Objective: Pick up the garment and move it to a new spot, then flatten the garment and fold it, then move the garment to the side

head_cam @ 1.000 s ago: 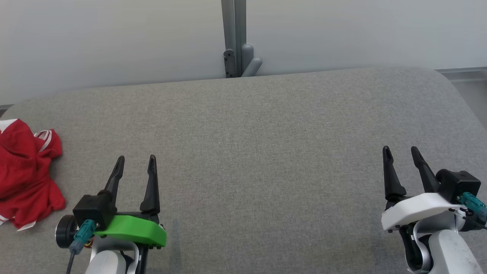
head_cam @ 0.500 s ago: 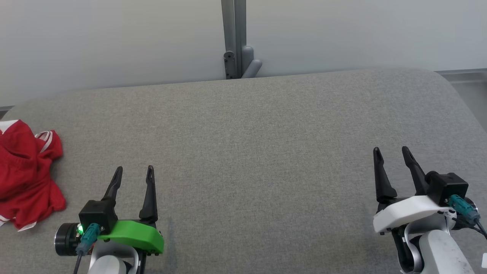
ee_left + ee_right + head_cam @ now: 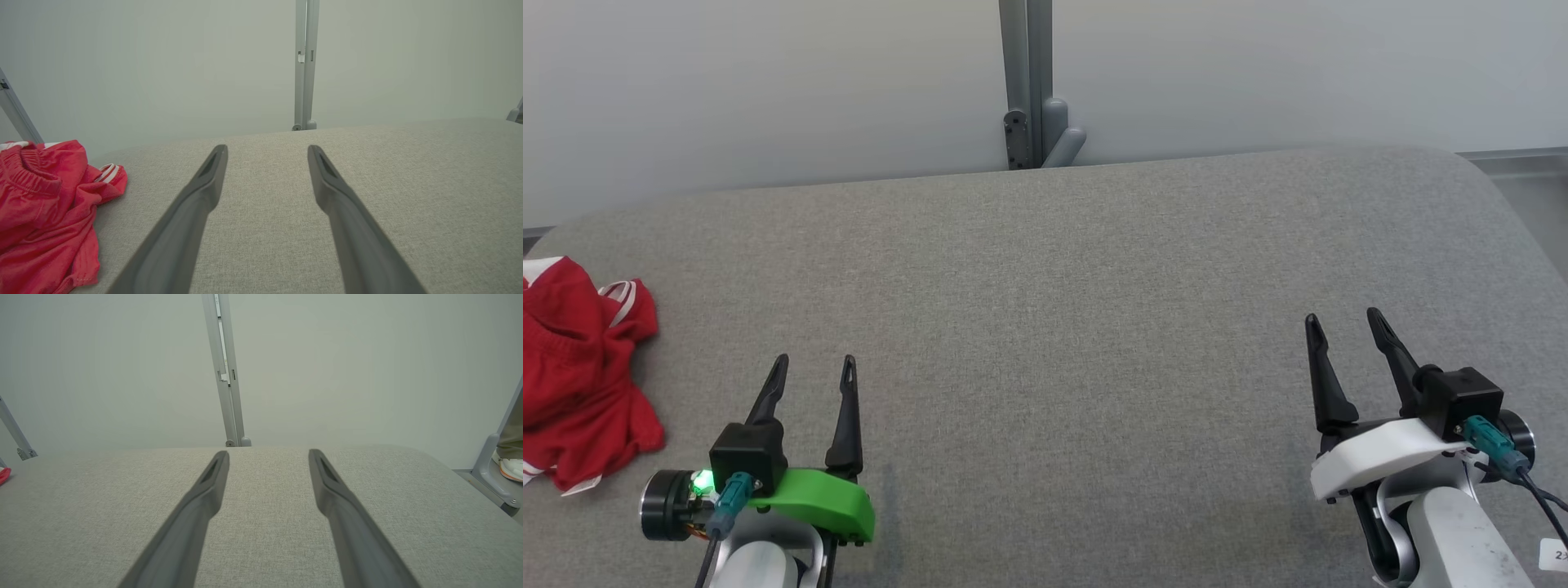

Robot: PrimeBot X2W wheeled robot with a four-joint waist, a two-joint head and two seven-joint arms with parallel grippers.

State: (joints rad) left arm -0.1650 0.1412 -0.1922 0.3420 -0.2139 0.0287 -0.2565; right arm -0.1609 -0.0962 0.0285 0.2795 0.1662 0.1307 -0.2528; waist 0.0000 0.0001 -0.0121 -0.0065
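Note:
The garment point(image 3: 580, 376) is red with white stripe trim and lies crumpled at the far left edge of the grey padded table point(image 3: 1054, 286). In the left wrist view the garment point(image 3: 45, 212) fills the lower left corner, its elastic waistband showing. My left gripper point(image 3: 815, 360) stands open at the lower left, to the right of the garment and apart from it, nothing between its fingers. My right gripper point(image 3: 1342, 318) is open at the lower right over bare table. A sliver of the garment point(image 3: 3, 475) shows red at the left edge of the right wrist view.
A pale wall with a grey vertical post point(image 3: 1026, 82) and a bracket stands behind the table's far edge. The table's rounded right corner point(image 3: 1486, 175) drops to the floor. In the right wrist view a person's shoe point(image 3: 510, 467) shows beside a grey frame leg.
The right gripper has drifted left and slightly back toward me. The left gripper has pulled back a little, and a green light now shows on its wrist. The garment has not moved.

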